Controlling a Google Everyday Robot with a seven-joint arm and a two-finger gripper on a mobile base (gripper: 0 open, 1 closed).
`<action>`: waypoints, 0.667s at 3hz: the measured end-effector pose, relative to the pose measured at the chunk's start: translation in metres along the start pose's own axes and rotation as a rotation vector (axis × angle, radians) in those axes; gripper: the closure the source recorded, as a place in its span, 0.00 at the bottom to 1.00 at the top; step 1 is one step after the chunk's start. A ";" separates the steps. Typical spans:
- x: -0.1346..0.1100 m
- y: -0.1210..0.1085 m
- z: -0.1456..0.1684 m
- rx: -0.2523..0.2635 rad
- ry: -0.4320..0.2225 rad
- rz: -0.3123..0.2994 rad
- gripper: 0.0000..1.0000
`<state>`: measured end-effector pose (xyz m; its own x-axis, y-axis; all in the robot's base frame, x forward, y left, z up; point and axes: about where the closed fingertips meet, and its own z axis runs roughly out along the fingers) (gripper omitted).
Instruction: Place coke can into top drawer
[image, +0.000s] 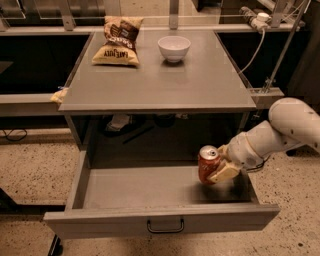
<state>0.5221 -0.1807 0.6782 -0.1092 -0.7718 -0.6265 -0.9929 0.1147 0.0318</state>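
The coke can (207, 164), red with a silver top, is held upright by my gripper (220, 169) over the right part of the open top drawer (125, 192). The can's base is low, close to the drawer floor; I cannot tell if it touches. The gripper is shut on the can, one cream finger (224, 172) across its right side. The white arm (280, 132) comes in from the right. The drawer is pulled fully out, its front panel with a black wire handle (165, 227) nearest the camera.
On the grey tabletop (160, 80) lie a chip bag (117, 40) at the back left and a white bowl (174, 47) at the back centre. A white cable and a metal pole (280, 47) stand at the right. The floor is speckled.
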 end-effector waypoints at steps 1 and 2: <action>-0.016 0.017 0.023 0.083 0.070 -0.074 1.00; -0.013 0.023 0.047 0.116 0.084 -0.090 1.00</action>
<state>0.5029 -0.1388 0.6509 -0.0288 -0.8312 -0.5552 -0.9872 0.1109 -0.1148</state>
